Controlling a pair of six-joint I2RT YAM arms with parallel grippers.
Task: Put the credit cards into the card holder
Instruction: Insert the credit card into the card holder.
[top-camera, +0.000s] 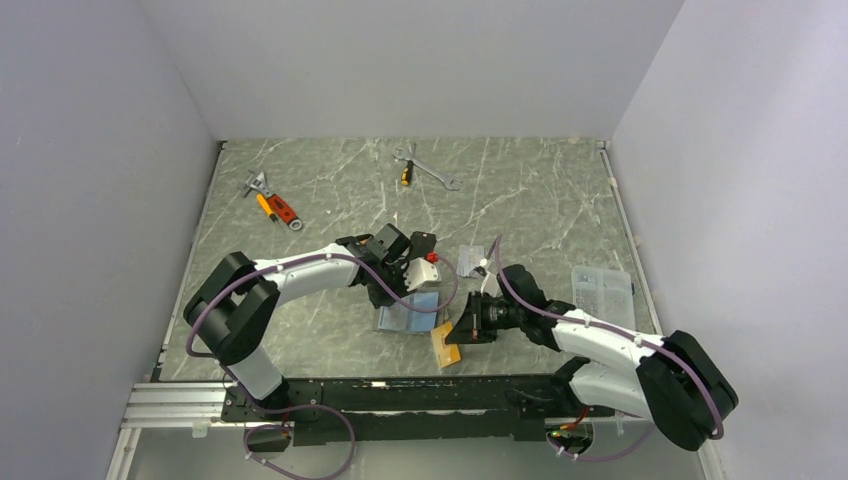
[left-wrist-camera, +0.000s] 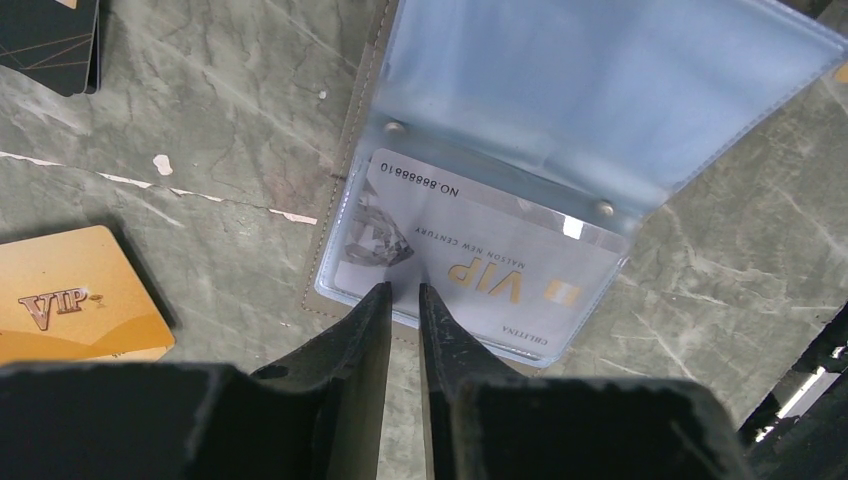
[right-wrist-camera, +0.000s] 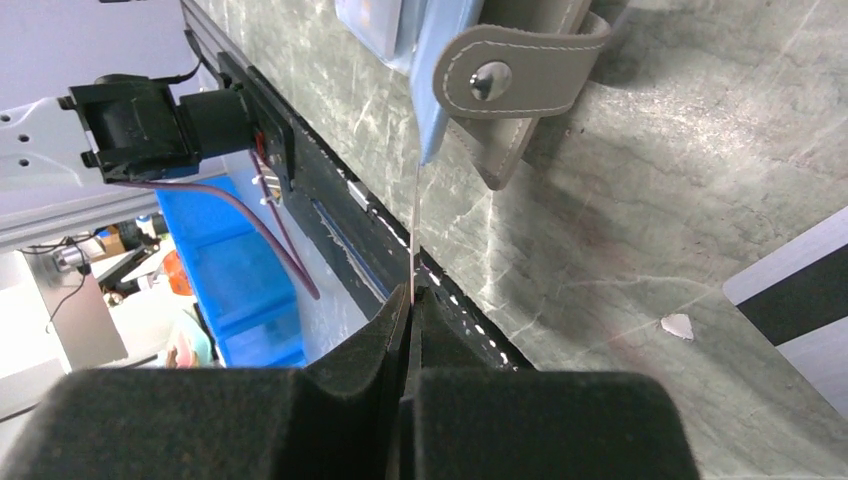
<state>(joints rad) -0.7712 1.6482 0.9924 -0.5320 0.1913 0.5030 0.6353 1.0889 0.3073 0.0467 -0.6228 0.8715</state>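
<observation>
The card holder (top-camera: 400, 320) lies open near the table's front, its blue-grey inside up. A silver-grey VIP card (left-wrist-camera: 480, 270) sits in its clear pocket. My left gripper (top-camera: 395, 288) is nearly closed and empty, with its tips (left-wrist-camera: 404, 290) on the holder's near edge. My right gripper (top-camera: 462, 325) is shut on the orange card (top-camera: 445, 345). That card shows edge-on in the right wrist view (right-wrist-camera: 414, 230) and reaches the holder's blue flap beside its strap (right-wrist-camera: 520, 70). An orange VIP face shows in the left wrist view (left-wrist-camera: 70, 295). The black card (left-wrist-camera: 45, 40) and the white black-striped card (top-camera: 470, 262) lie on the table.
A clear plastic box (top-camera: 602, 290) sits at the right. A wrench (top-camera: 425, 168) and orange-handled tools (top-camera: 275, 205) lie at the back. The table's front rail (right-wrist-camera: 330, 210) runs just past my right gripper, with a blue bin (right-wrist-camera: 240, 280) beyond it.
</observation>
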